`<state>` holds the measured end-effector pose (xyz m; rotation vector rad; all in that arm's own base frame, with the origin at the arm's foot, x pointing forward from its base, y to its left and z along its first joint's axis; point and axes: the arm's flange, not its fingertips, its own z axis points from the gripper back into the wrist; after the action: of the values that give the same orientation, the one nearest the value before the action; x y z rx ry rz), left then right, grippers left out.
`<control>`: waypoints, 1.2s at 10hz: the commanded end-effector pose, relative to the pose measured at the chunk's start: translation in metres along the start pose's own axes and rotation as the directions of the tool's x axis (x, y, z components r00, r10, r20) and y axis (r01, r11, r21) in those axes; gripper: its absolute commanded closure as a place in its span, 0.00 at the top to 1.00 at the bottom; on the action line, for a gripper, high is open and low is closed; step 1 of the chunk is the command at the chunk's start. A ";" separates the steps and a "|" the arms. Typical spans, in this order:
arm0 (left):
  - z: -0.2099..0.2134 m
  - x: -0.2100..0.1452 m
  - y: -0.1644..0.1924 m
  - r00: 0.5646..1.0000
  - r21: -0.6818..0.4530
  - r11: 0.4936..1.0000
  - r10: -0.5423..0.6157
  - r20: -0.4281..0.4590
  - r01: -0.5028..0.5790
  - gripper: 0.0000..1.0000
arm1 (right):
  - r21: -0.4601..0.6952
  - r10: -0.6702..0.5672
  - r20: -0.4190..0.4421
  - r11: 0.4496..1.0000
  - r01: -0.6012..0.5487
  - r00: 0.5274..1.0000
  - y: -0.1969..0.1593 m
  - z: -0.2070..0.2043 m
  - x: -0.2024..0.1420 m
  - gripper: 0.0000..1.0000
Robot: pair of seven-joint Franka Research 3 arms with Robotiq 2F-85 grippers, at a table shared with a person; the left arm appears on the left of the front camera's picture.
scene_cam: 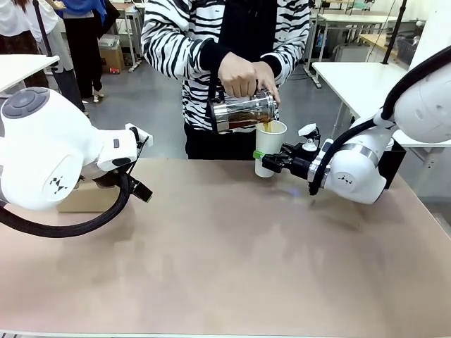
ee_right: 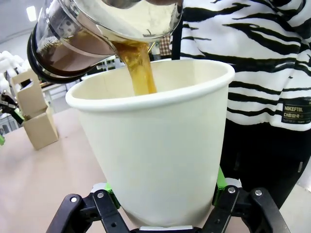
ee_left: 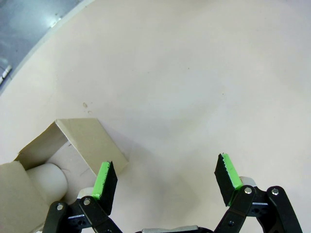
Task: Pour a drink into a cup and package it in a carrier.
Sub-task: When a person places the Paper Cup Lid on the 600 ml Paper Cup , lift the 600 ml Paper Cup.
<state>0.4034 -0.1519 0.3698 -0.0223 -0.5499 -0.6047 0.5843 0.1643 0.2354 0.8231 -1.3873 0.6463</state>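
The task is at its first step, with the pour under way. At the far side of the table (scene_cam: 232, 267), right of the middle, the right gripper (scene_cam: 268, 162) is clamped on a white paper cup (scene_cam: 270, 144). Its green pads press on either side of the cup's lower half and hold it upright. I cannot tell whether the cup's base rests on the table top or hangs just above it.

A person on the far side tips a glass jug (scene_cam: 243, 113) over the cup's rim, with a hand (scene_cam: 239, 74) gripping the jug's top. The drink (ee_right: 141, 65) runs in a brown stream from the jug's lip into the cup. The jug has a good deal of dark liquid in it. How full the cup is cannot be told, since its inside is hidden.

The carrier (scene_cam: 83, 199) sits at the left of the table, well apart from the cup and partly behind the left arm. The left gripper (ee_left: 165, 174) hangs just beside it, jaws wide apart with nothing between them. In the left wrist view something pale and round (ee_left: 46, 180) lies in the carrier's open part; I cannot tell what it is.

By my judgement, three things are left to do: finish the pour, carry the filled cup across to the left without tilting it, and lower it into one of the carrier's holes.
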 end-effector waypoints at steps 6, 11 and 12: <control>0.000 0.000 0.000 1.000 -0.002 1.000 0.001 0.001 -0.001 1.00 | -0.001 0.002 0.004 1.000 -0.002 1.000 0.002 -0.002 0.004 0.80; 0.000 0.000 0.000 1.000 -0.002 1.000 0.001 0.001 -0.001 1.00 | -0.001 0.002 0.004 1.000 -0.002 1.000 0.002 -0.002 0.004 0.80; 0.000 0.000 0.000 1.000 -0.002 1.000 0.001 0.001 -0.001 1.00 | -0.001 0.002 0.004 1.000 -0.002 1.000 0.002 -0.002 0.004 0.80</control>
<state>0.4034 -0.1519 0.3698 -0.0223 -0.5499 -0.6047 0.5841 0.1642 0.2351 0.8230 -1.3867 0.6461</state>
